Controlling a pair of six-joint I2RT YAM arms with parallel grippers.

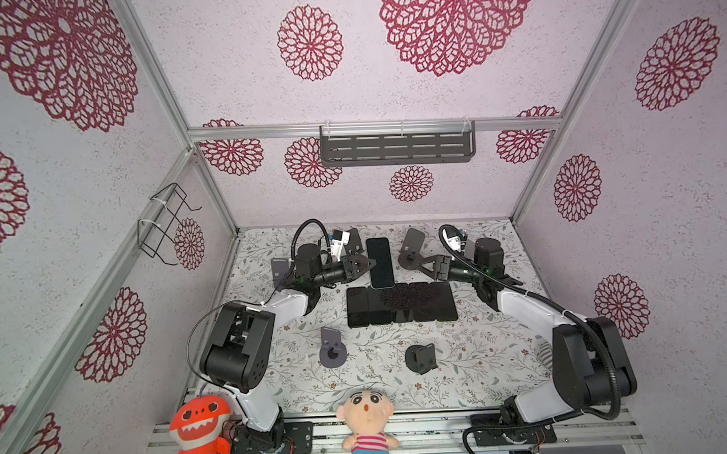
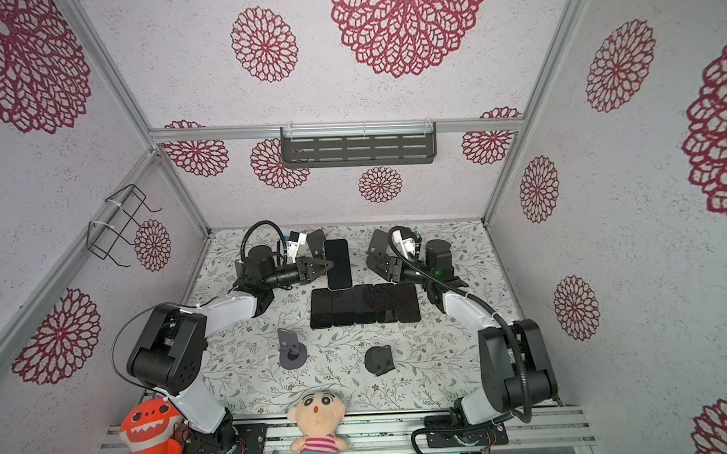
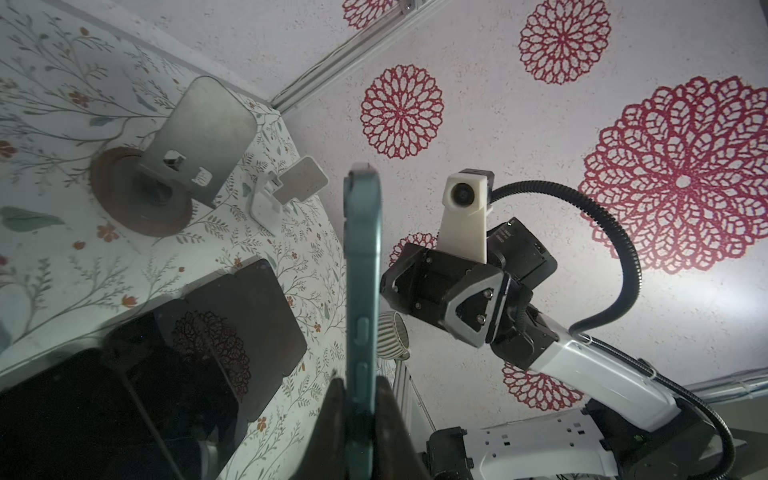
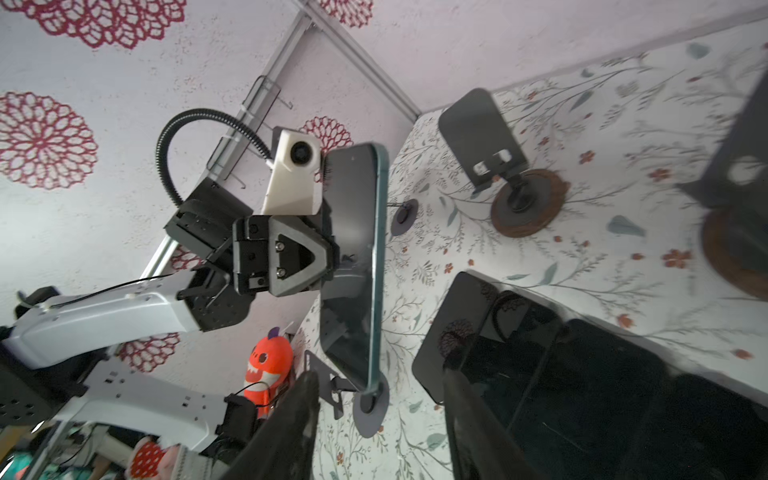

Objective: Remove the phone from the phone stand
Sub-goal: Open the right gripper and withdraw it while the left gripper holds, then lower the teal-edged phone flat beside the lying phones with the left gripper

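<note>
At the back of the table point(image 1: 483, 357), the left gripper point(image 1: 369, 264) is clamped on one long edge of the phone point(image 1: 379, 263). The phone is held clear of every stand, with its screen facing up in both top views. The left wrist view shows the fingers point(image 3: 392, 424) pressed against the phone's two faces. The right gripper point(image 1: 422, 265) has its jaws apart and grips nothing. It sits just beside the bare phone stand point(image 1: 412, 245), which has a round brown base. A second stand point(image 1: 354, 240) sits behind the left wrist.

Obstructions: a row of five dark phones point(image 1: 402, 303) lies flat directly in front of the held phone, whose near end overlaps the row in both top views. A grey stand point(image 1: 332, 349) and a black stand point(image 1: 420, 358) are nearer the front, well apart from both grippers.
</note>
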